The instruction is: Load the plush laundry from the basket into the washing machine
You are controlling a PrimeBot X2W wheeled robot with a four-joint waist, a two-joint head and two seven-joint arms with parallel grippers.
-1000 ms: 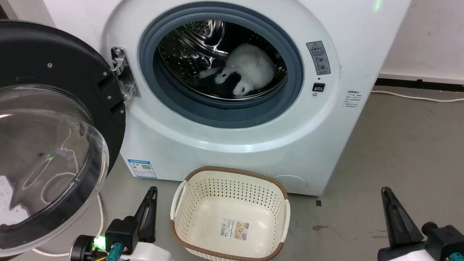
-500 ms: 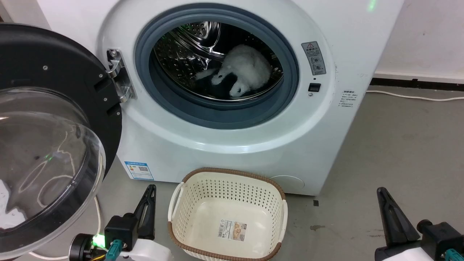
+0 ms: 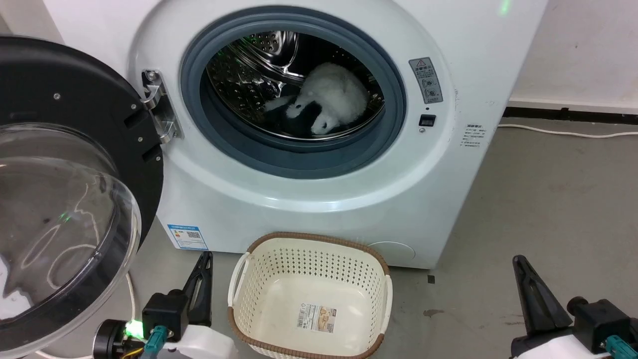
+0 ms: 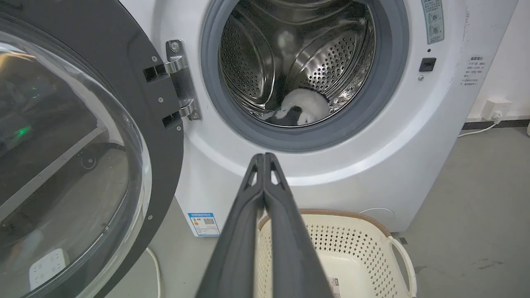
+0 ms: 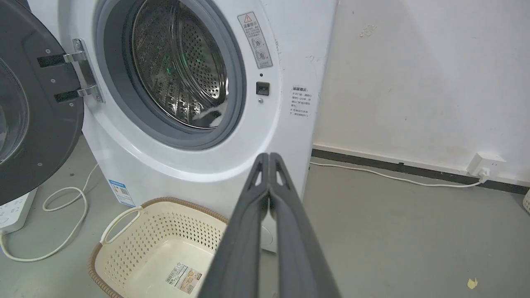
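Now panda [image 3: 331, 97] in washer [image 3: 299, 199] drum [image 3: 239, 75]; basket [image 3: 309, 239] holds label [image 3: 317, 317]; left fingers [image 4: 244, 215], right fingers [image 5: 248, 215] closed.

Through my head camera the grey floor [image 3: 548, 199] spreads smooth toward three o'clock, with a small dark stain [image 3: 432, 313] at about five o'clock. At two o'clock a white wall [image 3: 588, 45] meets it along a black skirting strip [image 3: 573, 115], and a white cable [image 3: 568, 132] lies on the floor just beside that strip. In my right wrist view the wall looks scuffed and blotched. There the cable ends at a white socket box [image 5: 484, 159] at three o'clock, and a yellow scrap [image 5: 470, 283] sits on the floor at five o'clock. At eight o'clock a white power strip [image 5: 14, 211] lies near a looped cord [image 5: 85, 198]. The light is even and soft.
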